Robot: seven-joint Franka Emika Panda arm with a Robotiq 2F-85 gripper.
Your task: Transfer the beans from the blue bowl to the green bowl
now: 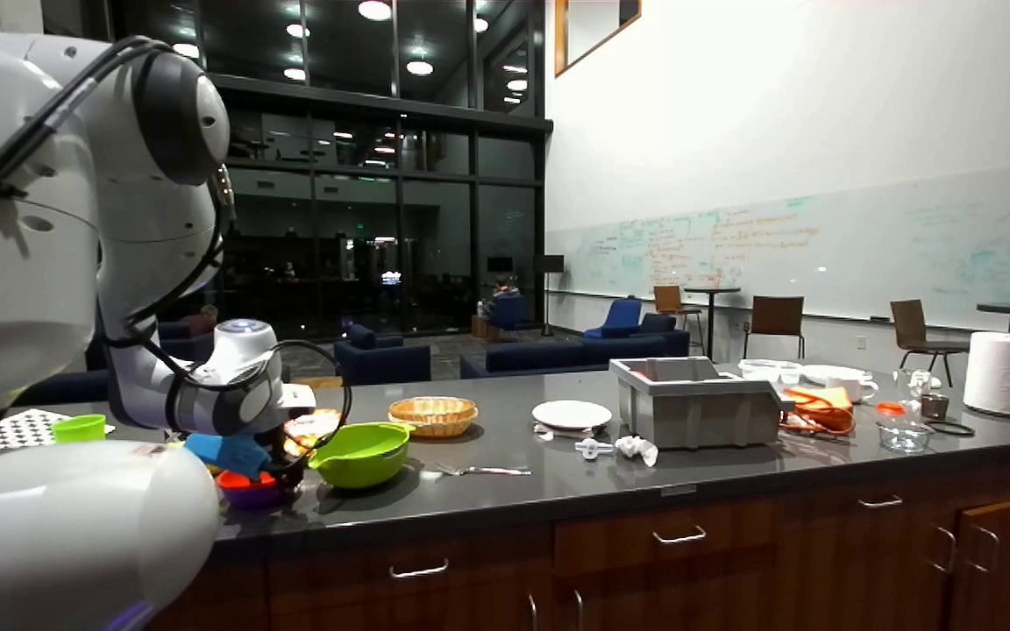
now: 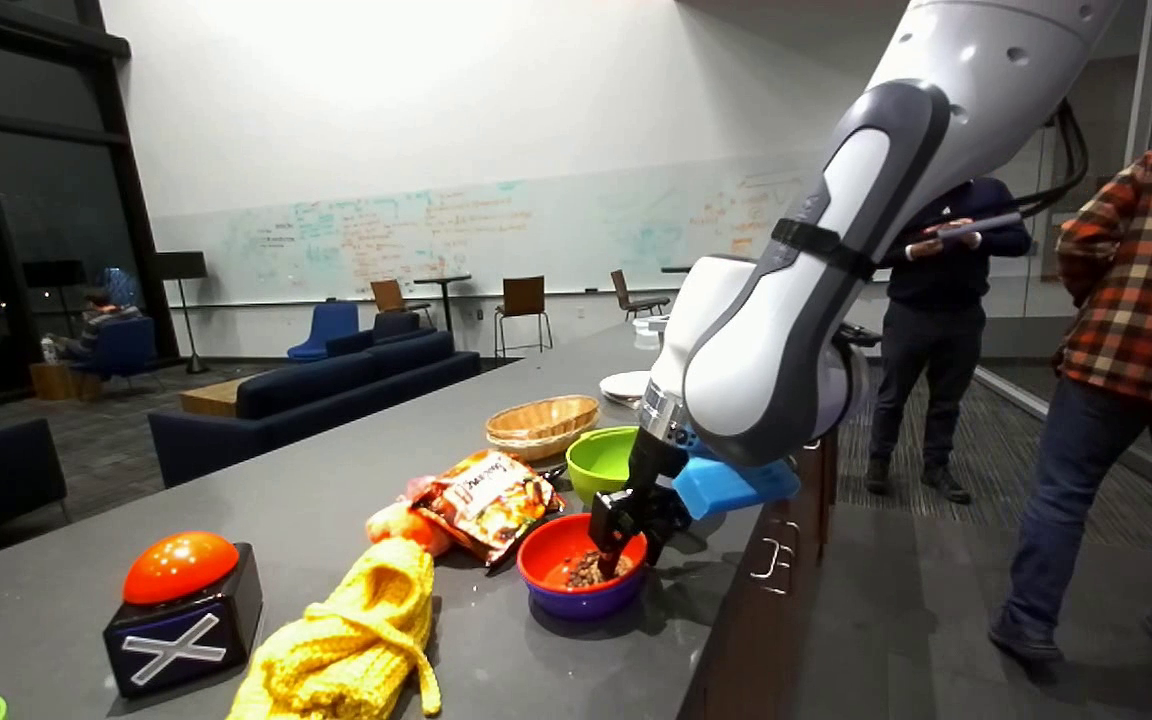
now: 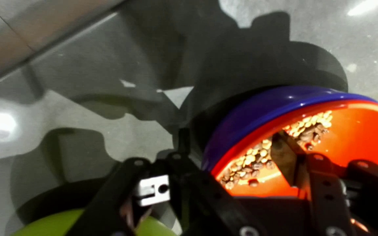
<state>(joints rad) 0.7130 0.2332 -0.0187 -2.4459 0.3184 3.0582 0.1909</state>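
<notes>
The blue bowl (image 2: 586, 603) stands upright on the counter, dark blue-purple outside and red-orange inside. It also shows in the wrist view (image 3: 251, 114) and in an exterior view (image 1: 251, 499). Brown and tan beans (image 3: 254, 160) lie along its inner wall; they also show in an exterior view (image 2: 588, 570). My gripper (image 3: 231, 139) is open and points down over the bowl's rim. One finger is inside among the beans, the other outside, with the wall between them. The lime-green bowl (image 1: 360, 457) stands close by and shows partly in the wrist view (image 3: 52, 223).
A snack bag (image 2: 496, 500) and a yellow knitted thing (image 2: 346, 640) lie near the blue bowl. A red button box (image 2: 181, 610) stands farther off. Beyond the green bowl are a wicker basket (image 1: 433, 419), a fork (image 1: 492, 471), a white plate (image 1: 571, 414) and a grey bin (image 1: 698, 412).
</notes>
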